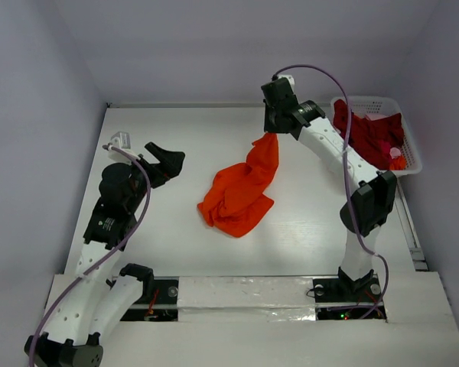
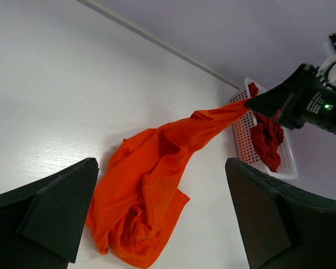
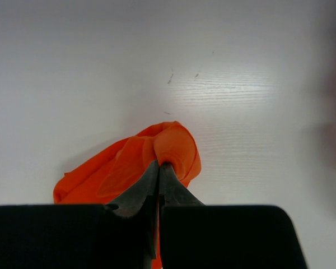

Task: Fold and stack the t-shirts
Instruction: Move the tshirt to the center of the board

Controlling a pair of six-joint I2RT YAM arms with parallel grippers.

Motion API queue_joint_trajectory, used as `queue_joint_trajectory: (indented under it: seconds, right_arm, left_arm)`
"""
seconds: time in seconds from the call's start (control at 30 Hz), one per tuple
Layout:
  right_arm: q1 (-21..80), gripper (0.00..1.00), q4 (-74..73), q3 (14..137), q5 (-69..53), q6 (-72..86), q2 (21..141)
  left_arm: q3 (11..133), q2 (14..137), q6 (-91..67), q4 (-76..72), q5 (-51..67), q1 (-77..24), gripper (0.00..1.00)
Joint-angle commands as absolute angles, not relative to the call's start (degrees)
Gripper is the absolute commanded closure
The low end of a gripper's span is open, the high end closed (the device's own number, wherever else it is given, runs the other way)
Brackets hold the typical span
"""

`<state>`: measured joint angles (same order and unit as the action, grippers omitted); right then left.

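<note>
A white, faintly grained table is enclosed by plain pale grey walls on its left, far and right sides. A white lattice basket holding the crimson t-shirts is set at the far right corner. The orange t-shirt is crumpled near the middle of the surface, one end drawn up toward the far edge by the right gripper, whose jaws are clamped on the cloth, while the left gripper is held over the left part of the surface with jaws wide apart.
</note>
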<state>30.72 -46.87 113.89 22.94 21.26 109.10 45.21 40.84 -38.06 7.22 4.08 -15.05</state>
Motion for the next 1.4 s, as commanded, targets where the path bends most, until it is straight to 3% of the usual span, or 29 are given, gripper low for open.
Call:
queue_joint_trajectory:
  seconds: [0.0, 0.33, 0.47, 0.53, 0.73, 0.87, 0.93, 0.97, 1.1, 1.2, 1.37]
  right_arm:
    - [28.76, 1.00, -41.58, 112.24, 25.40, 24.69, 106.44]
    - [24.52, 1.00, -37.44, 106.70, 28.74, 30.23, 104.77]
    - [23.99, 0.13, -35.60, 105.30, 28.56, 30.41, 104.24]
    - [23.99, 0.01, -35.07, 104.59, 29.88, 30.59, 103.54]
    - [23.99, 0.01, -31.38, 100.02, 30.25, 28.31, 97.04]
    - [29.68, 0.17, -34.88, 99.50, 26.54, 24.44, 95.19]
    - [38.26, 0.25, -34.98, 96.16, 30.57, 23.03, 94.05]
    - [40.84, 0.36, -35.76, 95.28, 31.98, 23.72, 93.35]
    - [47.46, 0.51, -31.57, 86.68, 28.15, 31.01, 90.88]
    - [48.78, 0.52, -26.02, 79.47, 26.80, 36.37, 90.52]
    - [50.62, 0.51, -24.52, 77.52, 26.72, 38.06, 92.55]
  left_arm:
    - [48.16, 40.08, -37.88, 6.94, 3.34, -15.29, 0.03]
    - [47.63, 41.31, -37.09, 6.50, 2.73, -15.29, 0.03]
    - [48.43, 41.31, -36.56, 7.21, 2.02, -15.29, 0.03]
    - [48.87, 41.22, -36.39, 7.47, 1.50, -15.29, 0.03]
    - [49.31, 41.13, -36.30, 7.91, 1.49, -15.29, 0.03]
    - [49.57, 42.01, -36.39, 7.82, 1.93, -15.29, 0.03]
    - [49.48, 42.45, -36.39, 7.47, 1.76, -15.29, 0.03]
    - [49.40, 42.54, -36.39, 7.38, 1.67, -15.29, 0.03]
    - [49.48, 42.10, -36.56, 7.21, 0.97, -15.29, 0.03]
    - [49.92, 41.40, -36.65, 7.38, 1.05, -15.29, 0.03]
    - [50.63, 41.05, -35.86, 9.31, 0.53, -15.29, 0.03]
